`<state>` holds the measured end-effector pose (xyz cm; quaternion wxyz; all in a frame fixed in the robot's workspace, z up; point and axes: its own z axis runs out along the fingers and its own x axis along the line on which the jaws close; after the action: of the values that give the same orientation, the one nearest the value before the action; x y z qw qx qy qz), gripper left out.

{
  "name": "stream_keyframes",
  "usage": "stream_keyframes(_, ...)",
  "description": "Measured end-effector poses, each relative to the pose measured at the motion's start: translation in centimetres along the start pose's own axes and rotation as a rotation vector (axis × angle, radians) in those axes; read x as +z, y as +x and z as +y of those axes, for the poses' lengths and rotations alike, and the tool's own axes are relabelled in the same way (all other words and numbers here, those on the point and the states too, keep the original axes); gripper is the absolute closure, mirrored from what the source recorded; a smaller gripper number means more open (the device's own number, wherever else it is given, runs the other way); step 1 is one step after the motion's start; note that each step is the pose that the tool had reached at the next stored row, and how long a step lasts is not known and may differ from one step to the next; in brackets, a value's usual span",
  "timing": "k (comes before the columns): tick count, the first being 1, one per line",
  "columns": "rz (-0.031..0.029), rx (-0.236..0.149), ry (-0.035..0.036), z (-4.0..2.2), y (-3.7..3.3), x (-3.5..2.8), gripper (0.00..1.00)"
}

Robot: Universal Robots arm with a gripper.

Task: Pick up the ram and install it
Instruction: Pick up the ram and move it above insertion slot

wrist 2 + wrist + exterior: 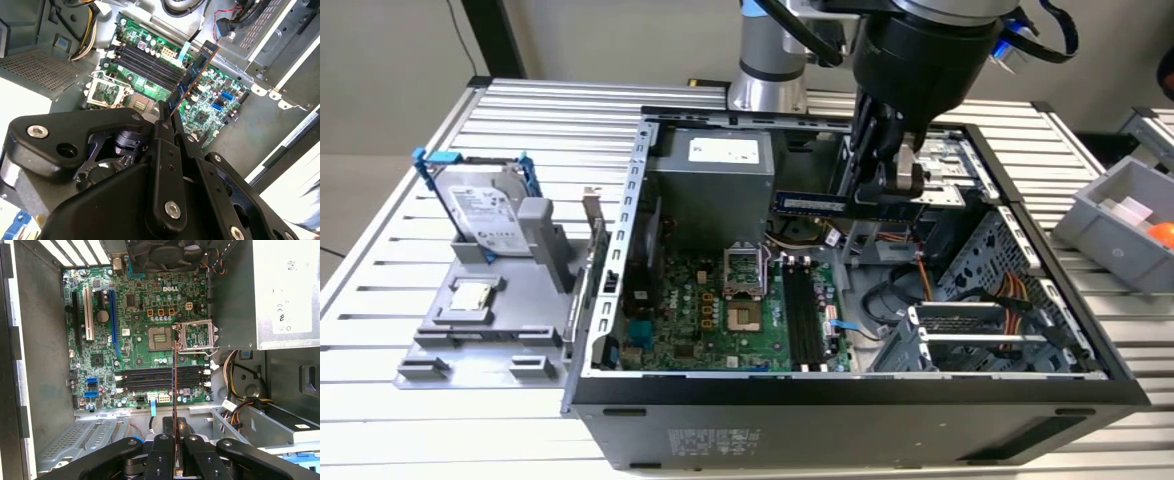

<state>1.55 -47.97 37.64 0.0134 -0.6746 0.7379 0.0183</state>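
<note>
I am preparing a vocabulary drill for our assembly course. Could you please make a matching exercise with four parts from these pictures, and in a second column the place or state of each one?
Things:
1. ram
2. hard drive
3. processor chip
4. memory slots

Places or states:
A. standing upright on the grey holder
B. empty, on the motherboard
C. clamped in the fingers, above the motherboard
D. lying flat on the grey holder

Pairs: 1-C, 2-A, 3-D, 4-B.
</note>
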Motion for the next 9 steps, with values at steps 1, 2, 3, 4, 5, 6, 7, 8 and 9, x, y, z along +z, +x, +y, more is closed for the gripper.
stream_keyframes(1,0.0001,0.000,0.0000,0.00,0.00,0.00,1.00)
stream_keyframes(2,0.0001,0.000,0.0000,0.00,0.00,0.00,1.00)
stream_keyframes(3,0.0001,0.000,-0.0002,0.00,0.00,0.00,1.00)
stream_keyframes(4,0.0002,0.000,-0.0007,0.00,0.00,0.00,1.00)
stream_keyframes(5,0.0002,0.000,-0.0012,0.01,0.00,0.00,1.00)
stream_keyframes(6,0.0002,0.000,-0.0017,0.00,0.00,0.00,1.00)
stream_keyframes(7,0.0003,0.000,-0.0022,0.00,0.00,0.00,1.00)
stream_keyframes(8,0.0004,0.000,-0.0026,0.00,0.00,0.00,1.00)
stream_keyframes(9,0.0004,0.000,-0.0031,0.00,0.00,0.00,1.00)
